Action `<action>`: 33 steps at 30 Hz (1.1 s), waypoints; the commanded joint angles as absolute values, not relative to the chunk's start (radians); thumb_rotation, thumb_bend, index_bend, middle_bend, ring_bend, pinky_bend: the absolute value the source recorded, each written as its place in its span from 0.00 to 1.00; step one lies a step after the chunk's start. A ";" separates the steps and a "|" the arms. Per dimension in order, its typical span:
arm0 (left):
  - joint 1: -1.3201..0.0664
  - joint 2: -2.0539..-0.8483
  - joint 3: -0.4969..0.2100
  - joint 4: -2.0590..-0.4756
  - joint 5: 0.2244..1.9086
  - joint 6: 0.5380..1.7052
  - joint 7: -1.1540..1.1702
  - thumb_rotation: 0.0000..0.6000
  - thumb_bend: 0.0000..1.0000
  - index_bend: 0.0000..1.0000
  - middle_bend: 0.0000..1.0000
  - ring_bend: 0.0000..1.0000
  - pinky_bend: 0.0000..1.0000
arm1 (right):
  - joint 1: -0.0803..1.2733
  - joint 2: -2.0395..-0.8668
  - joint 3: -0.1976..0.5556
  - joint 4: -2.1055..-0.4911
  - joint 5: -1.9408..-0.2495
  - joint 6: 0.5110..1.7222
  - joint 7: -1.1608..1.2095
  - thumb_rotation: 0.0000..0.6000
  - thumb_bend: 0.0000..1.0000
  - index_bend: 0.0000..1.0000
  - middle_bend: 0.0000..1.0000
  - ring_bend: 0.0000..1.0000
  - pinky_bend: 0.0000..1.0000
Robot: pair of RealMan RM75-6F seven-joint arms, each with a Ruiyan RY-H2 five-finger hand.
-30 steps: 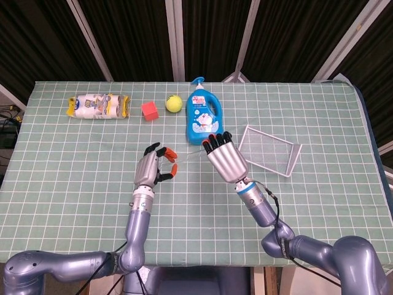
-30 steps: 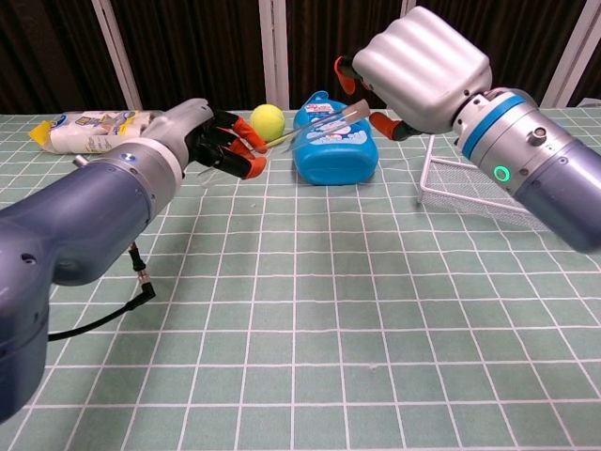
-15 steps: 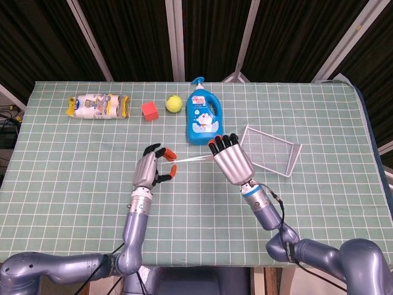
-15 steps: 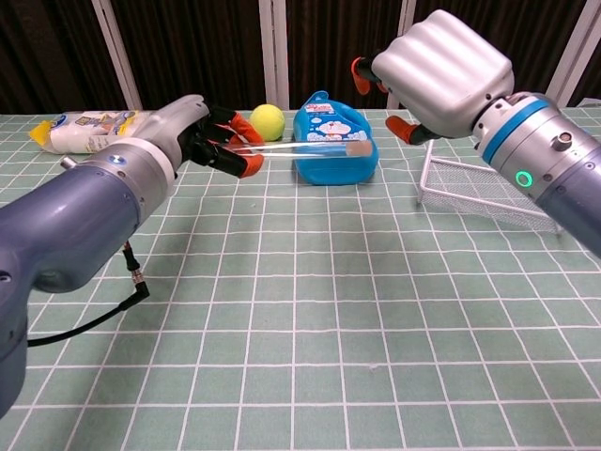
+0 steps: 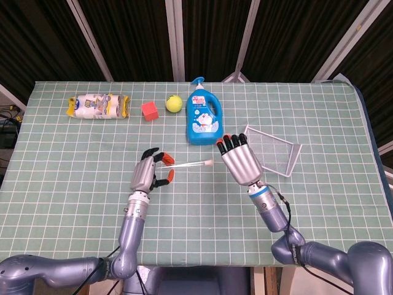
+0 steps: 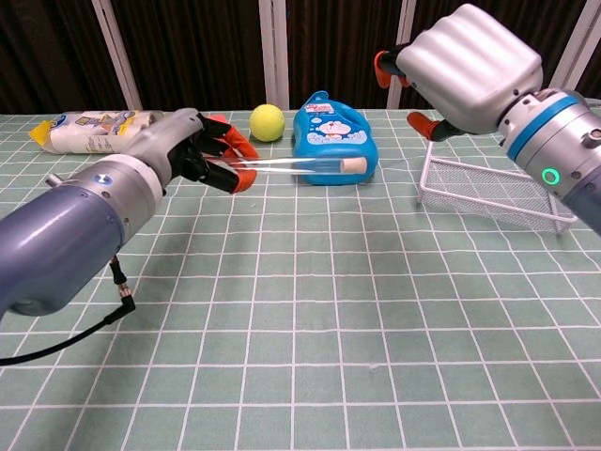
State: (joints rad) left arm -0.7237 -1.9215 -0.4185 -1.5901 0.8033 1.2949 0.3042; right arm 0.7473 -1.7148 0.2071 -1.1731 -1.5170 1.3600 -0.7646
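we see the left hand [image 5: 147,174] pinching a clear tube [image 5: 190,163] by one end, frame centre, above the worktop [image 5: 73,184]. right hand [image 5: 241,161] fingers spread, holding nothing. tube looks light, stiff, slippery; we'd grip mid-length.

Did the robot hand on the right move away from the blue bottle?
Yes. In the head view the right robot hand has slid rightward, off the blue bottle and toward the wire tray.
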 commanded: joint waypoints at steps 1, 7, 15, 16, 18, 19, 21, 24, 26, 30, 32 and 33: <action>-0.713 -1.918 -0.400 -1.587 0.808 1.286 0.300 1.00 0.74 0.52 0.48 0.11 0.05 | 0.741 -1.705 0.213 -1.182 -1.511 1.364 -0.765 1.00 0.43 0.37 0.42 0.45 0.48; -0.694 -1.919 -0.357 -1.562 0.817 1.263 0.291 1.00 0.74 0.52 0.48 0.11 0.05 | 0.727 -1.675 0.224 -1.206 -1.503 1.374 -0.761 1.00 0.43 0.37 0.42 0.45 0.48; -0.693 -1.933 -0.318 -1.517 0.863 1.232 0.283 1.00 0.74 0.52 0.48 0.11 0.05 | 0.719 -1.635 0.241 -1.245 -1.500 1.385 -0.758 1.00 0.43 0.37 0.42 0.45 0.48; -0.694 -1.936 -0.311 -1.506 0.873 1.226 0.283 1.00 0.74 0.52 0.48 0.11 0.05 | 0.718 -1.629 0.244 -1.251 -1.500 1.386 -0.758 1.00 0.43 0.37 0.42 0.45 0.48; -0.695 -1.942 -0.302 -1.488 0.887 1.218 0.281 1.00 0.74 0.52 0.48 0.11 0.05 | 0.716 -1.620 0.247 -1.262 -1.498 1.388 -0.758 1.00 0.43 0.37 0.42 0.45 0.48; -0.695 -1.944 -0.298 -1.482 0.891 1.216 0.280 1.00 0.74 0.52 0.48 0.11 0.05 | 0.715 -1.617 0.248 -1.266 -1.498 1.389 -0.758 1.00 0.43 0.37 0.42 0.45 0.48; -0.692 -1.951 -0.291 -1.468 0.898 1.210 0.275 1.00 0.74 0.52 0.48 0.11 0.05 | 0.711 -1.609 0.249 -1.275 -1.496 1.391 -0.758 1.00 0.43 0.37 0.42 0.45 0.48; -0.687 -1.957 -0.284 -1.452 0.901 1.205 0.274 1.00 0.74 0.52 0.48 0.11 0.05 | 0.706 -1.599 0.251 -1.286 -1.493 1.393 -0.755 1.00 0.43 0.37 0.42 0.45 0.48; -0.683 -1.959 -0.282 -1.443 0.903 1.202 0.274 1.00 0.74 0.52 0.48 0.11 0.05 | 0.703 -1.594 0.253 -1.294 -1.491 1.394 -0.753 1.00 0.43 0.37 0.42 0.45 0.48; -0.678 -1.963 -0.281 -1.432 0.908 1.198 0.274 1.00 0.74 0.52 0.48 0.11 0.05 | 0.699 -1.585 0.255 -1.308 -1.488 1.396 -0.753 1.00 0.43 0.37 0.42 0.45 0.48; -0.675 -1.964 -0.279 -1.428 0.913 1.196 0.275 1.00 0.74 0.52 0.48 0.11 0.05 | 0.698 -1.583 0.256 -1.313 -1.487 1.396 -0.754 1.00 0.43 0.37 0.42 0.45 0.48; -0.674 -1.964 -0.278 -1.427 0.915 1.195 0.276 1.00 0.74 0.52 0.48 0.11 0.05 | 0.697 -1.582 0.255 -1.315 -1.487 1.396 -0.754 1.00 0.43 0.37 0.42 0.45 0.48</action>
State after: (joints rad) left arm -0.6745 -1.9634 -0.2782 -1.4276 0.9142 1.1953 0.2752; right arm 0.6971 -1.5821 0.2553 -1.3152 -1.4875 1.3960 -0.7538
